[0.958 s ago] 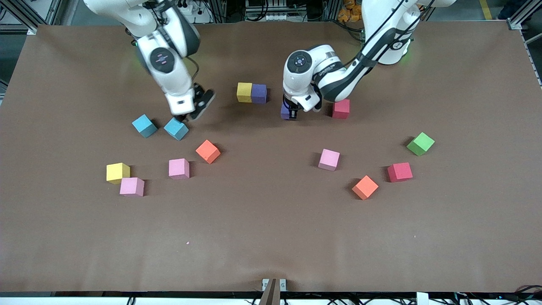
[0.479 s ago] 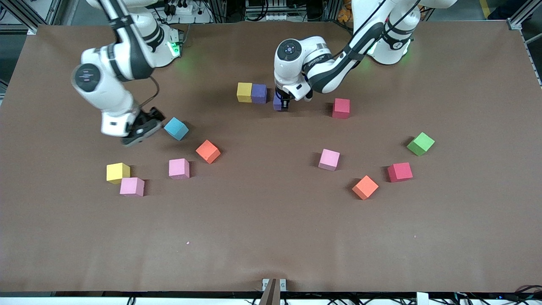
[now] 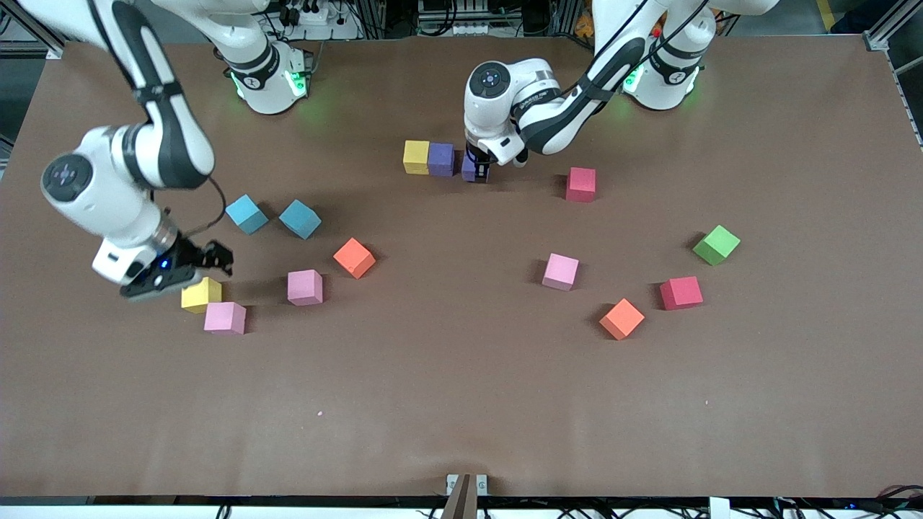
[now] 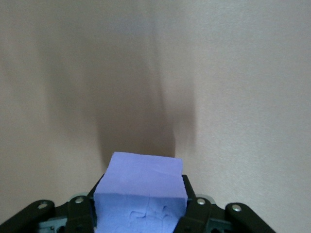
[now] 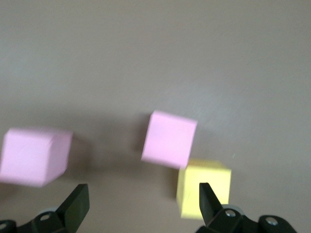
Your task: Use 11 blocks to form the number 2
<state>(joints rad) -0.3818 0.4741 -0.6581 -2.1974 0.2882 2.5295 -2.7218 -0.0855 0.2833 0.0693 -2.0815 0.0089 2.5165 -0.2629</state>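
Spanning the whole front view, the brown surface (image 3: 461, 404) carried scattered blocks. The right gripper (image 3: 189, 268), fingers spread wide and holding nothing, hung over a yellow block (image 3: 202, 294) toward 8 o'clock, which touched a pink block (image 3: 224, 318) at its 5 o'clock. The left gripper (image 3: 477, 171), clamped on a purple block (image 3: 470, 170), was low near 12 o'clock. At that block's 9 o'clock stood the start of the number 2: a second purple block (image 3: 440, 158) touching a second yellow block (image 3: 416, 156).
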